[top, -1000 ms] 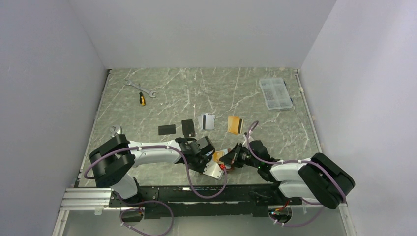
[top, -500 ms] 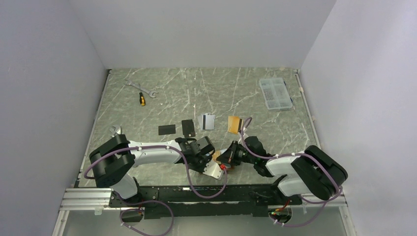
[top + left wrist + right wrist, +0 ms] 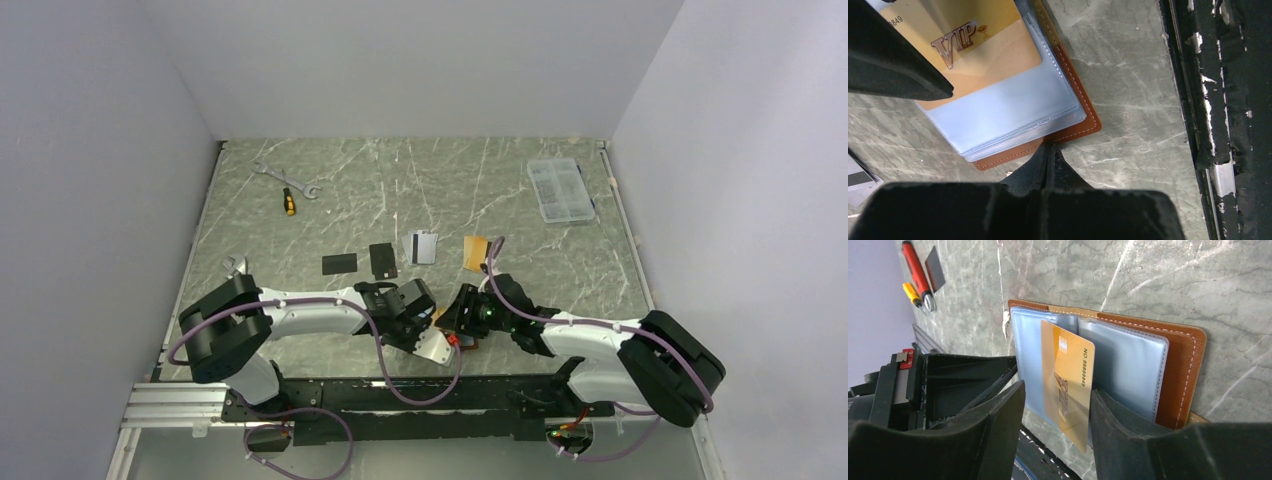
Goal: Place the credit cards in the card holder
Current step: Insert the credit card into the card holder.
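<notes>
While the marble table [image 3: 400, 180] carries four loose credit cards in a row at its middle, the open card holder [image 3: 437, 348] lies at 6 o'clock, against the near edge, with both arms bent in over it. From the holder the loose cards sit toward 12 o'clock: two black cards [image 3: 339, 263], a silver one [image 3: 423, 247] and an orange one [image 3: 475, 252]. The left gripper [image 3: 1050, 150] is clenched on nothing, its tip touching the holder's leather edge. A gold VIP card [image 3: 1068, 385] stands partly in a clear sleeve, long axis running 12 to 6 along the fingers. The right gripper [image 3: 1058, 390] is released, jaws either side of it. Seating it probably falls to this arm, pushing toward 9.
</notes>
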### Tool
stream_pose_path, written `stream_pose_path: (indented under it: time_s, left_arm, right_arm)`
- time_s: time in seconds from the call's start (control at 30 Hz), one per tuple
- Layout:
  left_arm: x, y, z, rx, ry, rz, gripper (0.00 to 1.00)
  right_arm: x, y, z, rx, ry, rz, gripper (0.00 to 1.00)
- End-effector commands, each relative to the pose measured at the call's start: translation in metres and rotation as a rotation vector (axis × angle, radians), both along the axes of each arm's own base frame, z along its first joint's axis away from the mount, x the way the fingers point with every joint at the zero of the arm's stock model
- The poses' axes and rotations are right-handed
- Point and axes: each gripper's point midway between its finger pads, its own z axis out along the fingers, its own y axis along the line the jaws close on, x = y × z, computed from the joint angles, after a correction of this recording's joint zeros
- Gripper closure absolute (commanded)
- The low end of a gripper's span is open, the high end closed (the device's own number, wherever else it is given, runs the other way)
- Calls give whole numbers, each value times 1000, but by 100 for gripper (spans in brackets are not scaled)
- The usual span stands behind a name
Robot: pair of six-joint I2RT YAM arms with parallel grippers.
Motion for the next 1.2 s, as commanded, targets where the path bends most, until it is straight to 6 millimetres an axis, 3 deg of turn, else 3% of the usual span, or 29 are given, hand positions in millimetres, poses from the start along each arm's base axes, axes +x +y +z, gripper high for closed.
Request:
stream_pose_path:
  time_s: [0.0,0.4,0.57,0.73,0.87,1.17]
  left_arm:
    - [-9,4,-10,-7,28,4,100]
    - [0,-13,10,-131,12,54,100]
    - [1,-11,32,-172,48,78,100]
    - [9,17,58,-200,110,181,93]
    - [15,50,69,-209,132,257,90]
    - [42,104,101,-282,148,451,88]
  right_arm:
    - [2,-16,-19,-180,10,-27,46]
    - [-3,-4,-26,-373,15,8,38]
    - [-9,-7,-33,-465,25,-7,33]
    - [-13,-10,-37,-513,43,-21,29]
    - [-15,-5,-40,-586,35,-7,16]
    - [-21,6,-48,-747,2,38,14]
